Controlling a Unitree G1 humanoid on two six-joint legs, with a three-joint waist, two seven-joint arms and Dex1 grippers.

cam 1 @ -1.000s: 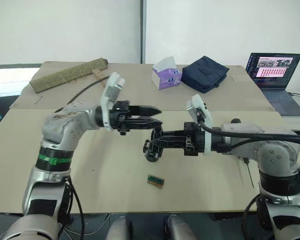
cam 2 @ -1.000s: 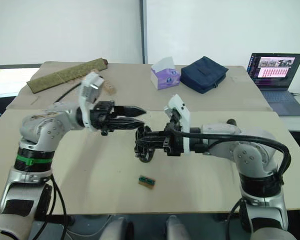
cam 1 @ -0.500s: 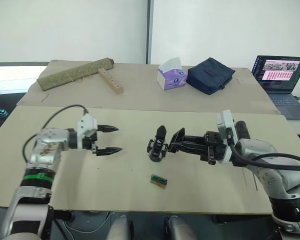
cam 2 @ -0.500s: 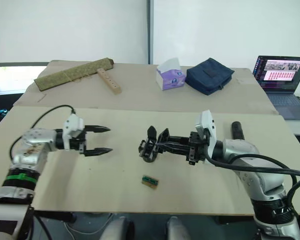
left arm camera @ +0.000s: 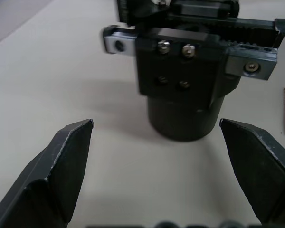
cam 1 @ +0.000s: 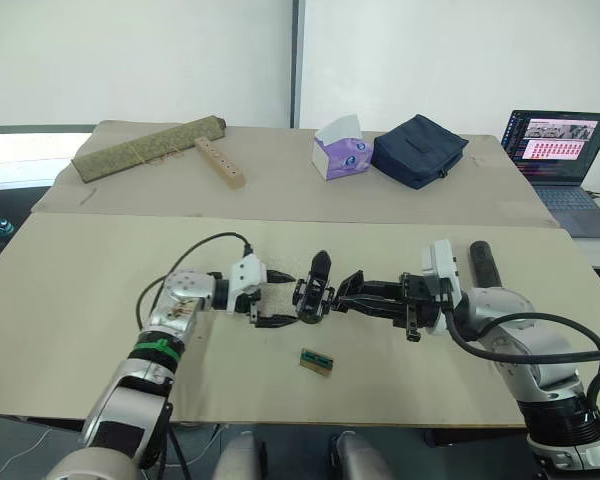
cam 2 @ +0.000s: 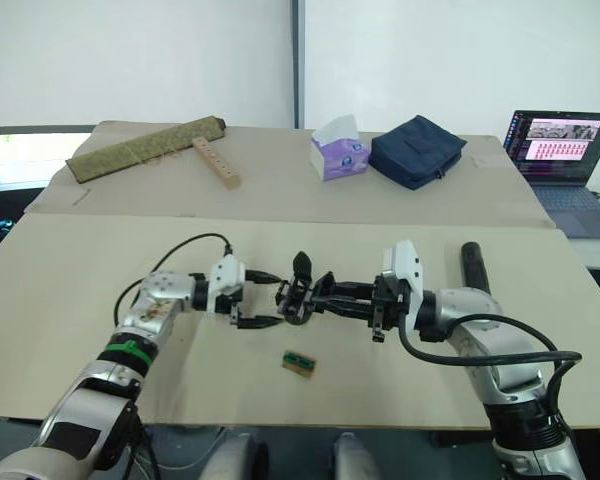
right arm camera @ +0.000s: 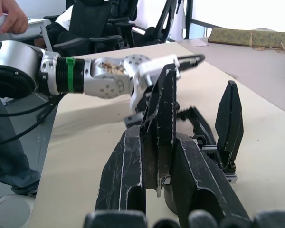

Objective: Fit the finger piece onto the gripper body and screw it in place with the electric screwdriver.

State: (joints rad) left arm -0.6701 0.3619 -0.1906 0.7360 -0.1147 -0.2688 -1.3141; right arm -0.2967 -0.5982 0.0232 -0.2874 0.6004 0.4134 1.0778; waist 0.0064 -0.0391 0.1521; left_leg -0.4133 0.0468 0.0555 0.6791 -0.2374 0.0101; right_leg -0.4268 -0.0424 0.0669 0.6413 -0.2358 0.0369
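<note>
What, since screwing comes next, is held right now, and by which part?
Right end effector clamps the finger piece by its lower end; left end effector, open around the gripper body, holds nothing.

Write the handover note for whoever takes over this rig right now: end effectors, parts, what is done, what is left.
Left end effector: open, fingers either side of the gripper body, not touching.
Right end effector: shut on the finger piece, held upright at the gripper body; whether it is seated cannot be told.
Electric screwdriver: lying unheld on the table beyond the right arm.
Done: piece brought to the body.
Left: seat it, fetch the screwdriver, drive the screw.
</note>
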